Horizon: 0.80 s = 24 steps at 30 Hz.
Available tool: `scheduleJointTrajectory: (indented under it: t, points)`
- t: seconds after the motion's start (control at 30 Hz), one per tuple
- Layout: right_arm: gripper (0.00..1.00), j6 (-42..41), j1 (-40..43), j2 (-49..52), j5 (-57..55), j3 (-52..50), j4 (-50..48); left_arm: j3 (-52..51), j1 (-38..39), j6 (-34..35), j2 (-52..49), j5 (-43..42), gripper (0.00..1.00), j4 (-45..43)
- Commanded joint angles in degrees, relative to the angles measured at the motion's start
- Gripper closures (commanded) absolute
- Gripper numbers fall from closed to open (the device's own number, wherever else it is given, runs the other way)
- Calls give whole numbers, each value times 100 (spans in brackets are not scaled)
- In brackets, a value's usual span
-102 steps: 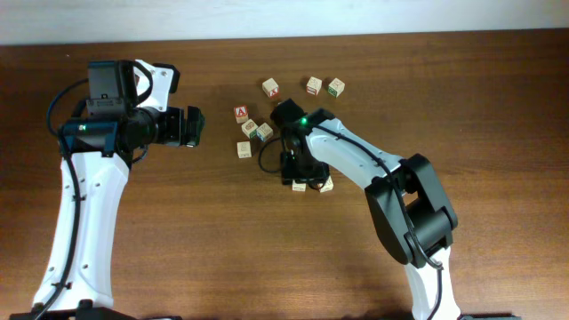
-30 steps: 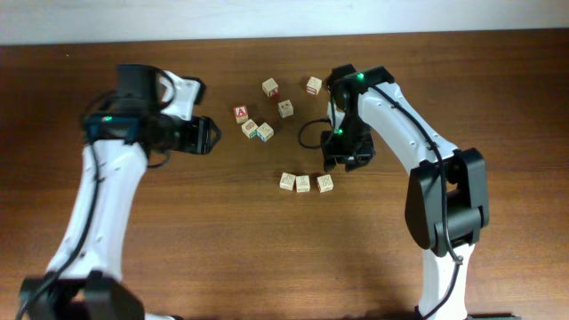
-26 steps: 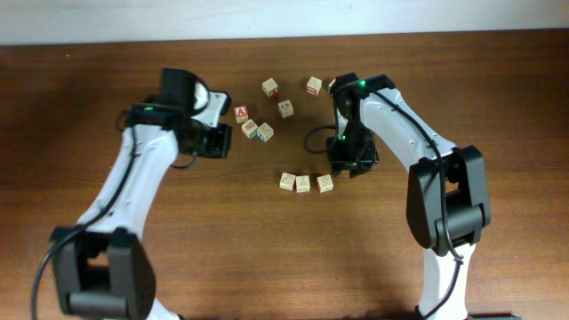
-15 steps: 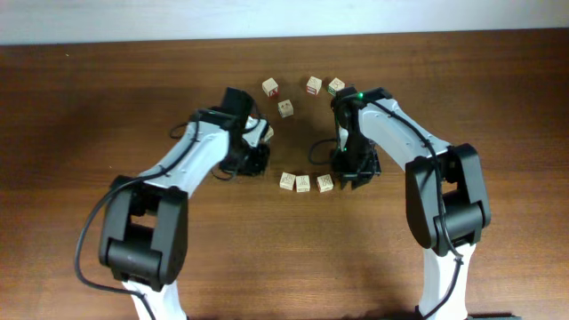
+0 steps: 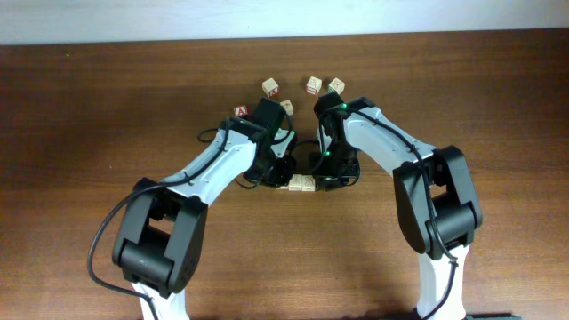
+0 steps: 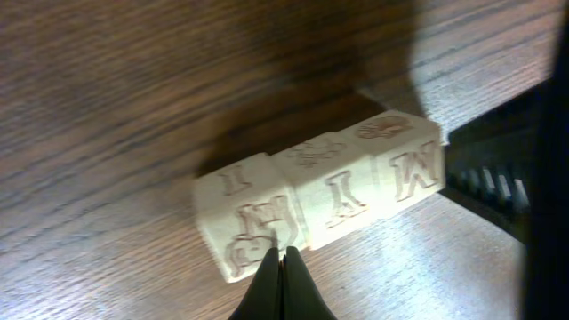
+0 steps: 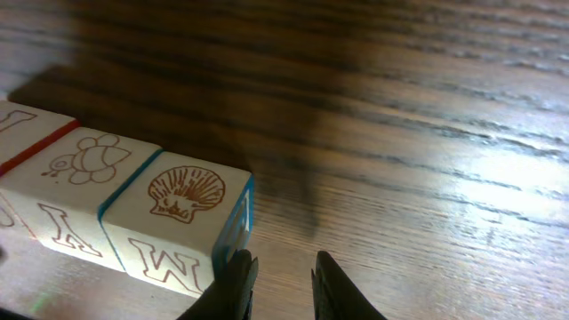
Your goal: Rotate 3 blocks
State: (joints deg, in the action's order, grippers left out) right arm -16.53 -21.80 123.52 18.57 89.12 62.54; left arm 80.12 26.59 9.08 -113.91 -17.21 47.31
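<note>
Blocks (image 6: 320, 200): pale bare wood, matt, with printed faces and slightly rough edges. Table (image 7: 427, 107): dark wood grain, smooth, semi-gloss, showing glare. Arms (image 5: 206, 165): smooth white plastic shells, light sheen.

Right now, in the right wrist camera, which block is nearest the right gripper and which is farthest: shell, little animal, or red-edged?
1. shell block, right end of the row, beside the right gripper.
2. little animal block, middle of the row.
3. red-edged block, left end, partly cut off by the frame.
</note>
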Motion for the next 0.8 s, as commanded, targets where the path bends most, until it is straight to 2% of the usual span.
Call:
scheduleJointTrajectory:
  t: [0.0,0.07,0.27,0.4,0.5,0.7,0.77]
  points:
    - [77,125,-42,-33,164,-17,-90,-35,33,74,-50,-92,100,-11]
    - [77,155,-22,-33,160,57,-85,44,-105,74,-2,11,100,11]
    - [76,319,0,-55,-33,1029,249,863,-1296,48,754,26,100,651]
    - [76,295,-278,-31,-26,1220,-509,866,-1869,50,1012,632,100,634]
    - [77,-122,-721,52,-748,1215,-1045,866,-2068,50,999,831,100,634]
    - [95,-697,-1427,420,-1849,1213,-1360,866,-2092,52,999,1204,99,619]
    - [96,-815,-1429,437,-1873,1207,-1379,863,-2092,52,999,1215,98,619]
